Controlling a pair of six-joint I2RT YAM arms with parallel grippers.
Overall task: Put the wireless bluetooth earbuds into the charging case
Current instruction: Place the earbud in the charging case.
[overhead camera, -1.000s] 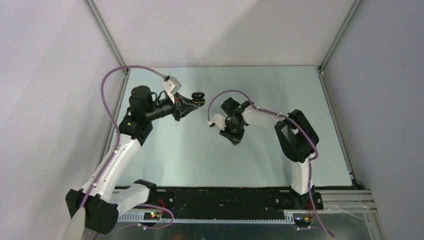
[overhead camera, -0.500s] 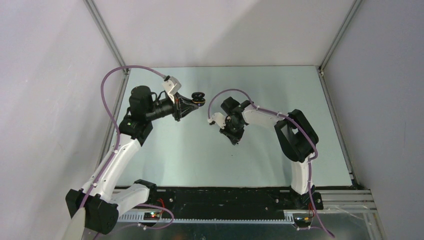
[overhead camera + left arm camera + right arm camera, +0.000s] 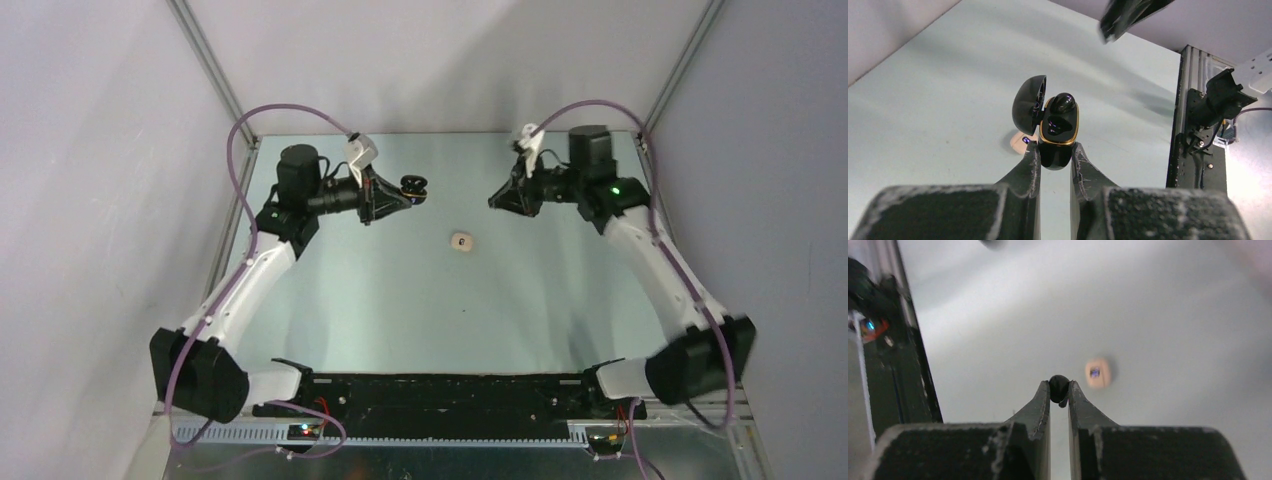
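My left gripper [image 3: 404, 192] is shut on the black charging case [image 3: 414, 186] and holds it above the table at the back left. In the left wrist view the case [image 3: 1058, 132] has a gold rim, its lid [image 3: 1029, 97] is open, and a black earbud [image 3: 1062, 103] sits in it. My right gripper [image 3: 496, 201] is shut on another black earbud [image 3: 1058, 387], raised at the back right and facing the case. A cream-white object [image 3: 461, 241] lies on the table between and below the two grippers; it also shows in the right wrist view [image 3: 1097, 372].
The pale green table [image 3: 400, 310] is walled by grey panels with metal corner posts [image 3: 215, 70]. A black rail [image 3: 450, 395] with the arm bases runs along the near edge. The cream-white object is partly hidden behind my left finger [image 3: 1031, 160] in the left wrist view.
The right arm has swung from the table's middle up to the back right. The left arm has shifted back and right with the case. The cream-white object now lies uncovered.
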